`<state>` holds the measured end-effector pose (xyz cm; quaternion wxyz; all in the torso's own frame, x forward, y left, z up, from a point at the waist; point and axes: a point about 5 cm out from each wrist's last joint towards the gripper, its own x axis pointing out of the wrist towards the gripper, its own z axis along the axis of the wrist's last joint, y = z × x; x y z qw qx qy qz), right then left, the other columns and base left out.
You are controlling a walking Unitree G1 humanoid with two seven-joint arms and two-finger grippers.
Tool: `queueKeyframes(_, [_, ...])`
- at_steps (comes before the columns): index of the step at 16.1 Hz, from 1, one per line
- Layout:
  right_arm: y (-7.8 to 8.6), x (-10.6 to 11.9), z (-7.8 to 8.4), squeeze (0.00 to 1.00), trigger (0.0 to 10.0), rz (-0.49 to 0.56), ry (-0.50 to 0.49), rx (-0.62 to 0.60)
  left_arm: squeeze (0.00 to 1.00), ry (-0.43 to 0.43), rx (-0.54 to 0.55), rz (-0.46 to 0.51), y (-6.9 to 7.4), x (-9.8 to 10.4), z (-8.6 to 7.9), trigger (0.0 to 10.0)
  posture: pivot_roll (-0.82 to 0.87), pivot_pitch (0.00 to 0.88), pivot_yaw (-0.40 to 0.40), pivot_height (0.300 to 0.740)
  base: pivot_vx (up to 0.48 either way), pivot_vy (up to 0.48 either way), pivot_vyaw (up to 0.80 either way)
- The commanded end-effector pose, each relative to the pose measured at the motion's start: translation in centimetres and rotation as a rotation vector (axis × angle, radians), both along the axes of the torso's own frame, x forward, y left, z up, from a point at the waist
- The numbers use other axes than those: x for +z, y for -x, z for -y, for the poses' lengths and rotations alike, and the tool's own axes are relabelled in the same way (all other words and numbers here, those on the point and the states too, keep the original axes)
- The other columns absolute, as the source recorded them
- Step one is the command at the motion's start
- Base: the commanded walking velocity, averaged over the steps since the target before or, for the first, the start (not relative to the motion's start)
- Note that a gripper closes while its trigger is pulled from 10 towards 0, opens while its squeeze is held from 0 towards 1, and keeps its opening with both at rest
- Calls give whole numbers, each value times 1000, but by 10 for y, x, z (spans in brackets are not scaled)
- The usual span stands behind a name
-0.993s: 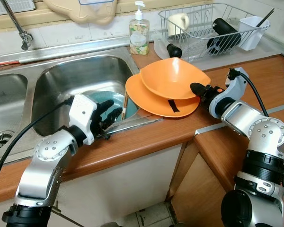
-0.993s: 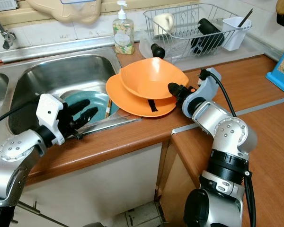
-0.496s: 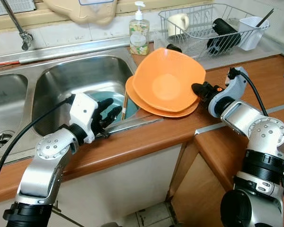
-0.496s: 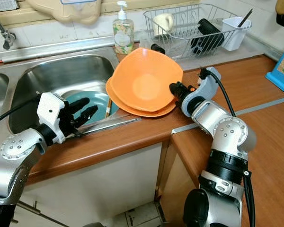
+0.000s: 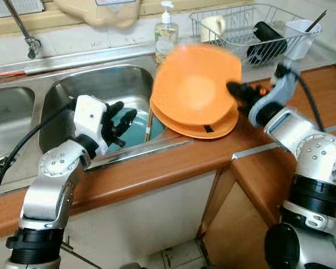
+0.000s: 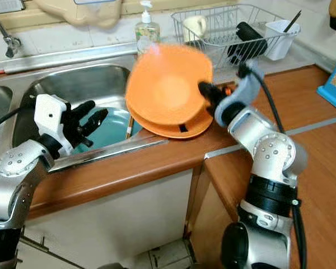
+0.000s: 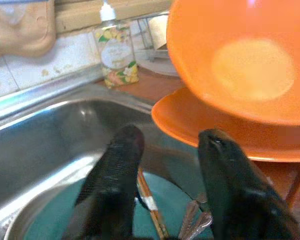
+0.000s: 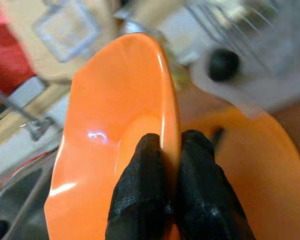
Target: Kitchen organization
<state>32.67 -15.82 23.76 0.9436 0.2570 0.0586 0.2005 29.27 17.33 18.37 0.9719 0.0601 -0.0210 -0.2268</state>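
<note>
Right gripper (image 8: 162,200): jaws clamped on the rim of the upper orange bowl (image 5: 196,84), one finger each side. The bowl is tipped up on edge, inside facing the sink (image 5: 89,89), and held above the lower orange plate (image 5: 213,124). Bowl is motion-blurred in the head views; whether its lower edge touches the plate can't be told.

Lower orange plate: lies on the wooden desk (image 5: 173,162), its edge overhanging the sink basin.

Left gripper (image 7: 165,200): jaws spread apart, holding nothing, positioned over the sink basin above a teal plate (image 6: 109,126). Chopsticks (image 7: 150,205) and approx. two metal utensil handles lie on the teal plate.

Behind the sink: soap bottle (image 5: 166,31) w/ pump. Beside it, on the desk: wire dish rack (image 5: 252,28) w/ a cream mug (image 5: 214,26), a black item and a white container.
</note>
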Motion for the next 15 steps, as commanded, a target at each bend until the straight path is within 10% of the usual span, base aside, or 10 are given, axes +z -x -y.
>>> queueKeyframes(1, [11, 23, -17, 0, 0, 166, 36, 127, 851, 22, 29, 18, -5, 6, -4, 10000, -13, 0, 60, 740, 0, 0, 0])
queueKeyframes(2, [11, 23, -17, 0, 0, 166, 36, 127, 851, 22, 29, 18, -5, 6, -4, 10000, -13, 0, 60, 740, 0, 0, 0])
queueKeyframes(3, [17, 28, -23, 0, 0, 219, 63, 190, 0, 49, 39, 27, -8, 9, -3, 10000, -13, 0, 58, 740, 0, 0, 0])
queueKeyframes(9, [33, 30, -40, 0, 0, 316, 143, 340, 0, 202, 46, 21, -12, 16, -2, 10000, -14, 0, 61, 740, 0, 0, 0])
queueKeyframes(15, [15, 26, -17, 0, 0, 318, 228, 116, 0, 197, 88, 6, -9, 14, -18, 10000, -11, 0, 62, 740, 0, 0, 0])
